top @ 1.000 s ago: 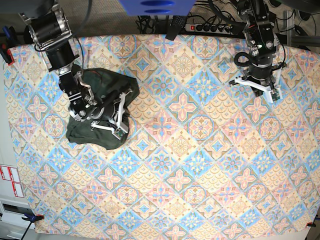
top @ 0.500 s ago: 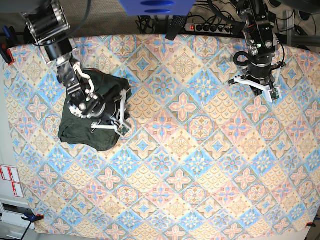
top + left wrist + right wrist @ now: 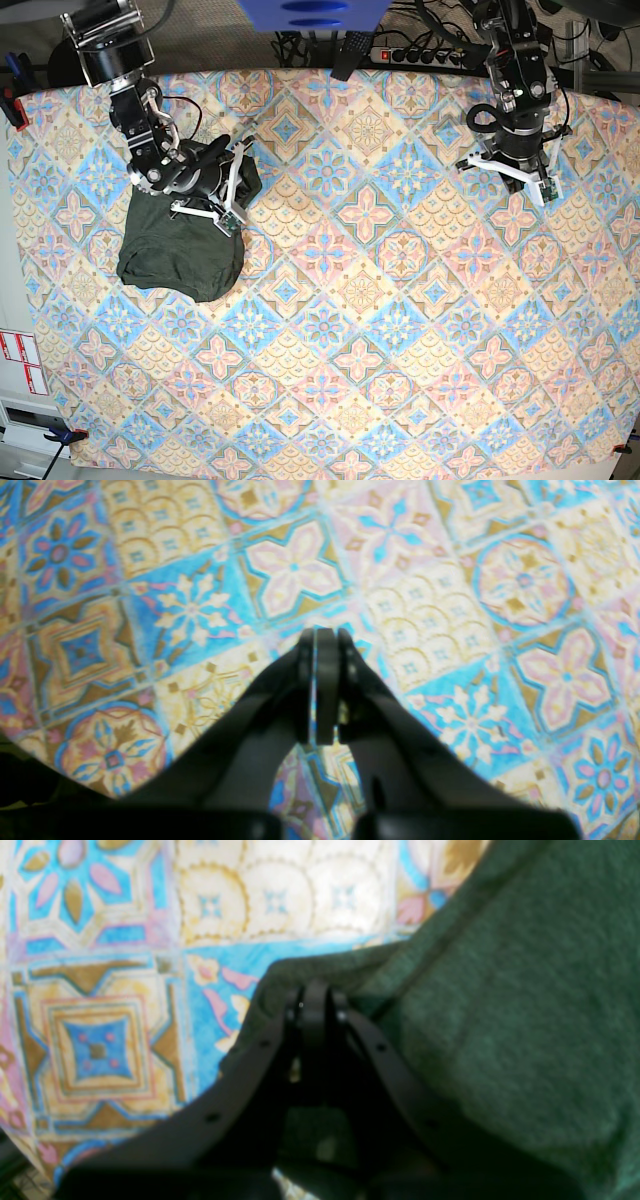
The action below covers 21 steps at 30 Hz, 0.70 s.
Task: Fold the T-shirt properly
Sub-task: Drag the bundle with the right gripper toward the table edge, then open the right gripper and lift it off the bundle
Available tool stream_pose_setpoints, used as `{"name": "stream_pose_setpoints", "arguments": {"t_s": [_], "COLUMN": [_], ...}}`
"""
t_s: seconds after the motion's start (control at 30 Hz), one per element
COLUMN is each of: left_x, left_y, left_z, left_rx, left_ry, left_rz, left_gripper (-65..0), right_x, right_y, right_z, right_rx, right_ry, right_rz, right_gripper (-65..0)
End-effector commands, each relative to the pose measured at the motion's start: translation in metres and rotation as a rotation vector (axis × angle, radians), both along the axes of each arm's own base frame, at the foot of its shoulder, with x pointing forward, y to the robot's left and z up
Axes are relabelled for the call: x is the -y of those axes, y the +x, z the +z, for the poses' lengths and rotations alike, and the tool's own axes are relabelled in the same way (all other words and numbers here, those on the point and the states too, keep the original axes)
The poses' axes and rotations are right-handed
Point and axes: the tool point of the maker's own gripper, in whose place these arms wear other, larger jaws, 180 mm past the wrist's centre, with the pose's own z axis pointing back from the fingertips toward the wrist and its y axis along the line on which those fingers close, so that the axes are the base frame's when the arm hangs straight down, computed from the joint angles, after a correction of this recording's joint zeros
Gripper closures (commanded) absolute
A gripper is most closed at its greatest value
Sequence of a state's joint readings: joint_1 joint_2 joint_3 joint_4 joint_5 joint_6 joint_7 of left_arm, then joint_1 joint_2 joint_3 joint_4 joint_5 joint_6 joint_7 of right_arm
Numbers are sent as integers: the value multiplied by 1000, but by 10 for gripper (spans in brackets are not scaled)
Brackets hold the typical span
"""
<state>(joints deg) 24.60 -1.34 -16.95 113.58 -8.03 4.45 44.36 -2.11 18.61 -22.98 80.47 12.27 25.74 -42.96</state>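
Tablecloth (image 3: 400, 300) — patterned tiles; T-shirt (image 3: 180, 255) seemingly bunched.

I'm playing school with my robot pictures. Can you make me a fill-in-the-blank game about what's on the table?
1. The T-shirt is dark ____ in color.
2. The right gripper is shut on the ____.
3. The left gripper hangs over the patterned cloth and holds ____.
4. In the base view, the shirt lies on the ____ side.

Missing words: green; T-shirt; nothing; left

T-shirt (image 3: 180, 255) bunched on tablecloth (image 3: 400, 330), base-view left.
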Motion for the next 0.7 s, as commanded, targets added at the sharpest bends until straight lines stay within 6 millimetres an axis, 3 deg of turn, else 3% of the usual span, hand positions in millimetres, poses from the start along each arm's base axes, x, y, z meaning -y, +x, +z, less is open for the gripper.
{"name": "stream_pose_setpoints", "arguments": {"t_s": [0.0,0.47,0.53,0.67], "left_x": [-2,-3,-3,-3], "left_y": [5,4,4,4], "left_z": [10,10,10,10], "left_rx": [39,36,36,36], "left_ry": [16,17,17,17], "left_rz": [0,-1,-1,-1], "left_gripper": [0,0,0,0], "right_x": [10,32,42,41], "right_y": [3,-43,-46,-48], "right_z": [-1,-25,-26,-25], "right_rx": [-3,-107,-112,-110], "right_ry": [-36,-84,-101,-98], "right_rz": [2,-4,-9,-5], "right_gripper": [0,0,0,0]}}
